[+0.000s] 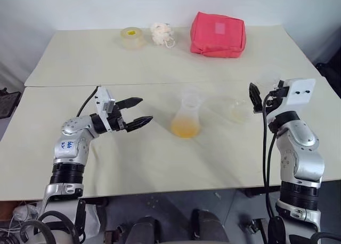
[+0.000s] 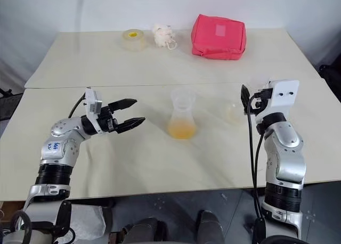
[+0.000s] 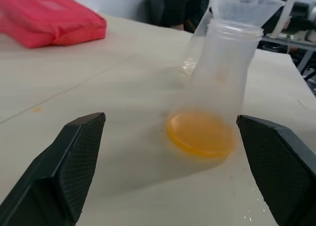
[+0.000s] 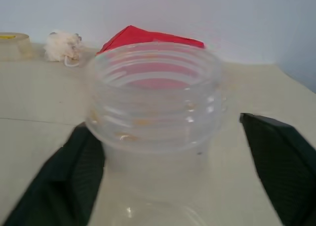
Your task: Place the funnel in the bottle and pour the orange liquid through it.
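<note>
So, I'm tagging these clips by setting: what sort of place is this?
Probably a lab or test room, not a home: a plain table before a bare wall, with staged props, a bottle of orange liquid, a tape roll and a red pouch.

Both arms are built of rounded silver-grey shells joined by black ribbed rings, with a black cable running along each from wrist toward elbow. The left arm's shell bears blue handwritten marks, and its left claw (image 1: 134,112) has two black tapered fingers (image 3: 69,171) with a fine cross-hatched texture on their inner pads, mounted behind a small white block with tiny screw holes. The right claw (image 1: 254,97) has the same black fingers below a white rectangular bracket with two dark dots on its face.
</note>
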Action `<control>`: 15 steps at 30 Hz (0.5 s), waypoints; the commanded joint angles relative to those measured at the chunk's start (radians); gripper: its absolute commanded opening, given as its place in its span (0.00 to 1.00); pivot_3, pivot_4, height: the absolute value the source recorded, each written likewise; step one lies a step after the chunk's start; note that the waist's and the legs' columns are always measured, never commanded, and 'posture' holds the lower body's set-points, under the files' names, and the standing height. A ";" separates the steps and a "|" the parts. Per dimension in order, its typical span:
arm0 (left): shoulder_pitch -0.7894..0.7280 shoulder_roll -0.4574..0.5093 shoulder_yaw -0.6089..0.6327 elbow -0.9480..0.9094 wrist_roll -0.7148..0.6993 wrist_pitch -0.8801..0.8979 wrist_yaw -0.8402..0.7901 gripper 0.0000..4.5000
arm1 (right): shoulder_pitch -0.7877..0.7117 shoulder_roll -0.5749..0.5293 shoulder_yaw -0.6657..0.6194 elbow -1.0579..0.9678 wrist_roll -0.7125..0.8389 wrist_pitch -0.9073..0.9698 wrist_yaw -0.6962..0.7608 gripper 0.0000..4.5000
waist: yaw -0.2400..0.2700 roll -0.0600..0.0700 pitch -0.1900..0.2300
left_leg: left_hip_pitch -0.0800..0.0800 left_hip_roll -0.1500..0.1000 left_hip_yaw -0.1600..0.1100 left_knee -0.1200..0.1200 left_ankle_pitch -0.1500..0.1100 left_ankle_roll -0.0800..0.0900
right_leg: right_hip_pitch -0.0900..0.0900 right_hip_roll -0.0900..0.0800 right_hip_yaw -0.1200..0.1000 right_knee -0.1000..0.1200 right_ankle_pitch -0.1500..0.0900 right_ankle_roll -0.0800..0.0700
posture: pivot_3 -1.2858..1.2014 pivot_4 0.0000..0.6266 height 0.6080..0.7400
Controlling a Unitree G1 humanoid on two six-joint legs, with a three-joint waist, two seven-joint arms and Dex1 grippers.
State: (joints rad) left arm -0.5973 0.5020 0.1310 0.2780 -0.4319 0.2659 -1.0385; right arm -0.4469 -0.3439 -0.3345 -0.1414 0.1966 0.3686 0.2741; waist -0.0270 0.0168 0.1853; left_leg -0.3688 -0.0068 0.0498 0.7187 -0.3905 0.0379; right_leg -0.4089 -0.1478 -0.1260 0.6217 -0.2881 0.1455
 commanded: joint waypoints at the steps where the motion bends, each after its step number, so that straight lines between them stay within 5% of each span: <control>1: 0.015 0.030 0.013 -0.065 -0.019 0.038 0.010 1.00 | -0.017 -0.030 -0.011 -0.057 0.031 -0.025 0.009 0.99 | -0.001 0.000 0.000 | 0.000 0.000 0.000 0.000 0.000 0.000 | 0.000 0.000 0.000 0.000 0.000 0.000 | 0.52 0.24 1.00; 15: 0.037 0.034 0.006 -0.072 -0.020 0.011 -0.048 1.00 | -0.025 -0.098 -0.034 -0.037 0.109 -0.027 0.045 0.99 | 0.000 0.000 0.000 | 0.000 -0.001 0.001 -0.001 0.000 0.000 | 0.000 0.000 0.000 0.000 0.000 0.000 | 0.52 0.24 1.00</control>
State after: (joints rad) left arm -0.5673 0.5281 0.1340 0.2399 -0.4446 0.3009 -1.0768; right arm -0.4673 -0.4270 -0.3366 -0.1559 0.2812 0.3680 0.3137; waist -0.0275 0.0169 0.1853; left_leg -0.3686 -0.0073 0.0507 0.7182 -0.3905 0.0378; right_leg -0.4091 -0.1477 -0.1264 0.6216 -0.2881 0.1455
